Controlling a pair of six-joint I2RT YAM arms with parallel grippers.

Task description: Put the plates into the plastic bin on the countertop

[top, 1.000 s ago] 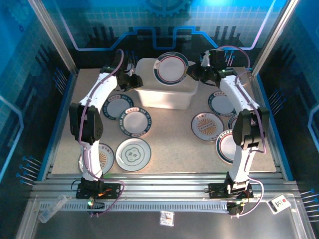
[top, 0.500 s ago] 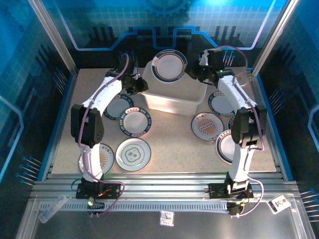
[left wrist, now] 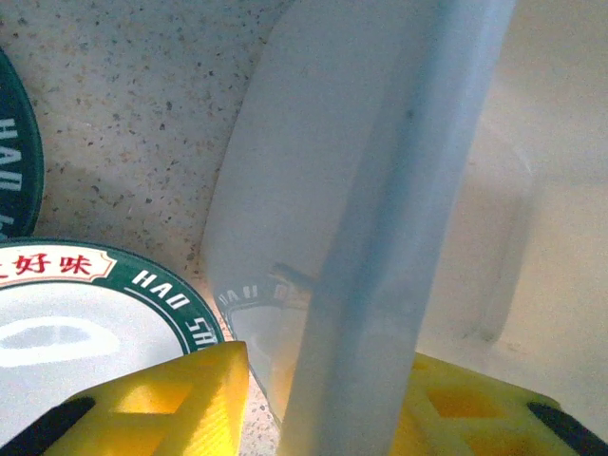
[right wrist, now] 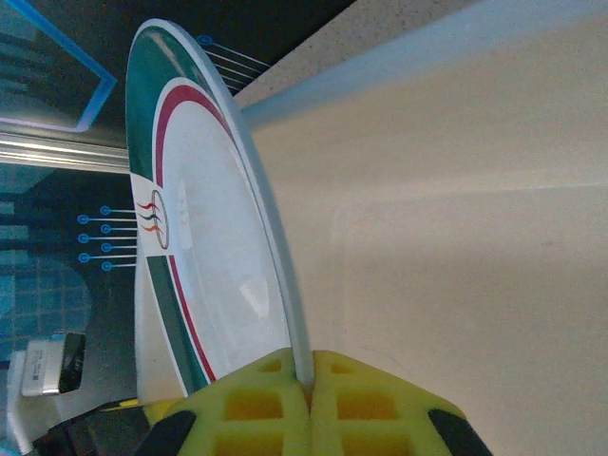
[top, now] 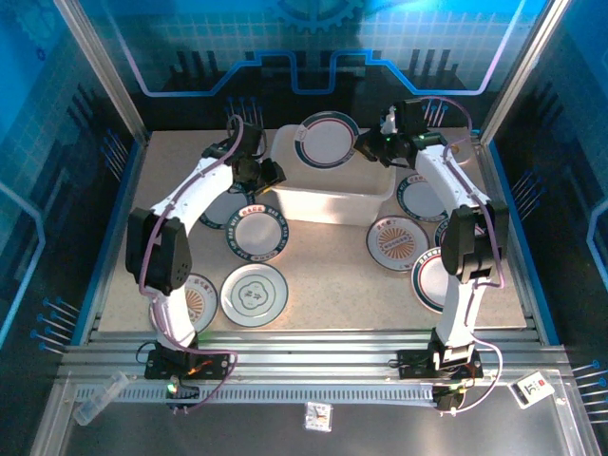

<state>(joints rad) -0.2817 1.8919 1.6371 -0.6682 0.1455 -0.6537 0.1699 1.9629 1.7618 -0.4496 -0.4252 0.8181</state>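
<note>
Far left of the top view, a few plates lie flat on the speckled beige countertop. There's an orange-centred plate at lower left, half under the arm, and a pale flower-centred plate just beside it. A glossy green-rimmed plate sits above those, with a second rimmed plate close by it.

The left gripper is at the left end of the plastic bin, a milky translucent tub with rounded corners in the upper middle. In the wrist view its yellow fingers straddle the rolled rim, one outside over the counter and one inside. Can't tell if they're actually squeezing it.

Over the bin's far half is the held plate, white with a dark green band and a thin red ring, tipped up on edge. The right gripper has its jaws pinched tight on that plate's thin rim. No idea if the plate touches the bin.

On the right of the counter are a dark-rimmed plate, an orange-patterned plate and a banded plate partly behind the arm.
</note>
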